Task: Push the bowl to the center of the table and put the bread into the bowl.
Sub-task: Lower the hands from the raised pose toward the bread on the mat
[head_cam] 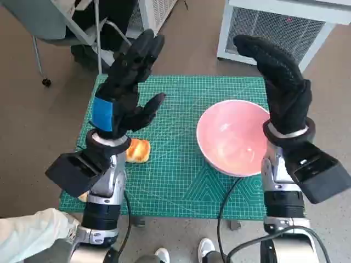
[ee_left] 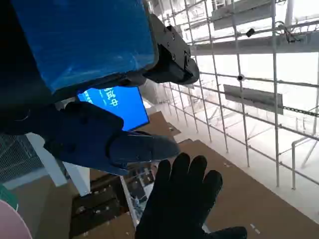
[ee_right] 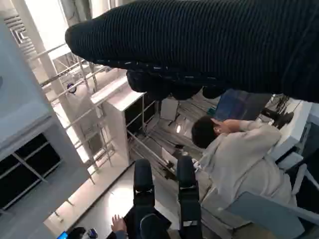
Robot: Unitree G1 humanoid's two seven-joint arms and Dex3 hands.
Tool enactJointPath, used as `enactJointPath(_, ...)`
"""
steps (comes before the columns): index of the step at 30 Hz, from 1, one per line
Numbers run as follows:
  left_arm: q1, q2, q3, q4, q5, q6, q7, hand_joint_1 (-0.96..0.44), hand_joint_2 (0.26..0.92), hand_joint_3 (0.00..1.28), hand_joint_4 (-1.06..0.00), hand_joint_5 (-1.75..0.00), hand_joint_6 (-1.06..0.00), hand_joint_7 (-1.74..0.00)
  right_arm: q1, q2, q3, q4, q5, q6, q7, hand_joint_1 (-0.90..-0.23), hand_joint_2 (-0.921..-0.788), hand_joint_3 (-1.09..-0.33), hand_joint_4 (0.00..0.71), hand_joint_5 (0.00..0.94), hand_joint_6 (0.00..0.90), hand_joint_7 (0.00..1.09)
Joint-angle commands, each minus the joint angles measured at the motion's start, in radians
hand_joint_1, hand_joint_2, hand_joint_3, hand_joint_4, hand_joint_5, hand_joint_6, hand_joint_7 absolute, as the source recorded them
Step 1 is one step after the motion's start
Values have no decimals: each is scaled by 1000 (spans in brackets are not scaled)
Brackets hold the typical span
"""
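Both hands up, fingers spread, holding nothing: left hand (head_cam: 129, 90) above the golden bread roll (head_cam: 138, 150), right hand (head_cam: 279, 82) over the round pink bowl (head_cam: 233, 137).

A robotics lab: a green cutting mat (head_cam: 181, 164) covers the small test table, white equipment cabinets (head_cam: 279, 27) upper right, a seated person (ee_right: 234, 159) nearby.

Black left hand (head_cam: 127, 87) wears blue tape; right hand (head_cam: 279, 82) wears a black knitted glove; pale forearms trail black cables.
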Motion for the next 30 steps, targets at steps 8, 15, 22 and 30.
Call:
enactJointPath(8, 13, -2, -1, -10, 6, -9, 3, -358, 921, 299, -394, 0, -487, 0, 24, 2, 2, -1, 8, 15, 8, -565, -921, -794, 232, 0, -1, 639)
enactJointPath(15, 13, 0, 0, -11, -4, -4, -4, -361, 921, 299, -395, -1, -486, 0, 27, 2, 2, -6, 4, 18, 3, -566, -921, -795, 232, 0, -1, 639)
enactJointPath(22, 15, 0, 0, -12, -2, -4, -3, -360, 921, 298, -394, 0, -483, 0, 30, 2, 0, -10, 1, 20, 0, -563, -921, -795, 232, 0, -1, 639)
enactJointPath(30, 19, -3, -2, -15, 11, -4, 8, -351, 921, 305, -393, 0, -481, 0, 48, -20, -16, -25, 31, 29, 18, -559, -921, -807, 226, 0, -1, 635)
